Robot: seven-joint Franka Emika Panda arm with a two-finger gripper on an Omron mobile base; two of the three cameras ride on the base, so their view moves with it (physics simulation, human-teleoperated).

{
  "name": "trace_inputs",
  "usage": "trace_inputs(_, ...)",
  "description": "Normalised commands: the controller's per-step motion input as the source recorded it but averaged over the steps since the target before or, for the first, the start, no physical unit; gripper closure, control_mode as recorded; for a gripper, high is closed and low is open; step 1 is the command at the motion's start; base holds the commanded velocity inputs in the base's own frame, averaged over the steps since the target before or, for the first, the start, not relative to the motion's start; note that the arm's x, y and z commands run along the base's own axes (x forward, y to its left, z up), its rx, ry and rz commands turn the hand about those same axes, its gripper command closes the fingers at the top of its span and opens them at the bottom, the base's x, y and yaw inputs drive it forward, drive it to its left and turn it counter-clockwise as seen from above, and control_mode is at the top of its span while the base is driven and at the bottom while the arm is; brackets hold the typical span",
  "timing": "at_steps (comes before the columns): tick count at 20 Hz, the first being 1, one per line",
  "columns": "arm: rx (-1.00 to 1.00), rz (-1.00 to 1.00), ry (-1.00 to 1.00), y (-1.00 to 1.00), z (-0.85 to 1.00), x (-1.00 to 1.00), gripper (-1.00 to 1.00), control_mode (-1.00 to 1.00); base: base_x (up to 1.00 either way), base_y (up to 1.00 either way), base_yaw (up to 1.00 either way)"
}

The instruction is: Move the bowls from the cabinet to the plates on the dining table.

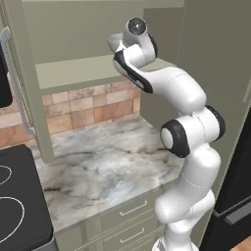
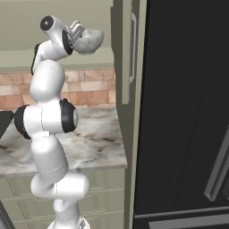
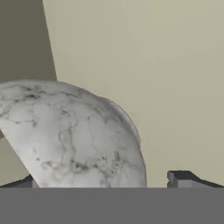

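While the arm (image 1: 188, 147) reached up into the open cabinet (image 1: 98, 29), its gripper (image 2: 79, 32) sat at the upper left of the right base view, close against the grey bowl (image 2: 89, 41). That bowl stood on the cabinet shelf (image 1: 73, 73), just right of the hand in that view. Hand view: grey bowl (image 3: 74, 135) large at lower left, mottled and stone-like, its rounded wall toward the camera. One dark fingertip (image 3: 179, 178) showed at lower right, apart from the bowl; the jaws were spread wide, gripping nothing that could be made out. Pale cabinet wall (image 3: 153, 65) behind. Lower in the left base view: marble worktop (image 1: 103, 166), brick-tiled wall (image 1: 83, 110), black stove (image 1: 17, 206) at left. Cabinet door (image 2: 127, 53) with a silver bar handle (image 2: 133, 47) stood upper centre of the right base view.
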Motion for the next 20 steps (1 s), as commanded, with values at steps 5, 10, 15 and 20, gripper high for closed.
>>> trace_inputs(5,-0.02,0.1,0.12,0.0,-0.5,0.0,-1.0,-1.0,0.0,0.0,0.0)
trace_inputs(10,-0.02,0.1,0.06,-0.07,-0.18,0.01,-1.0,-1.0,0.0,0.0,0.0)
trace_inputs(15,0.0,0.06,0.03,-0.11,0.0,0.11,1.0,-1.0,0.0,0.0,0.0)
trace_inputs(20,0.0,0.05,0.0,-0.3,0.0,0.04,1.0,-1.0,0.0,0.0,0.0)
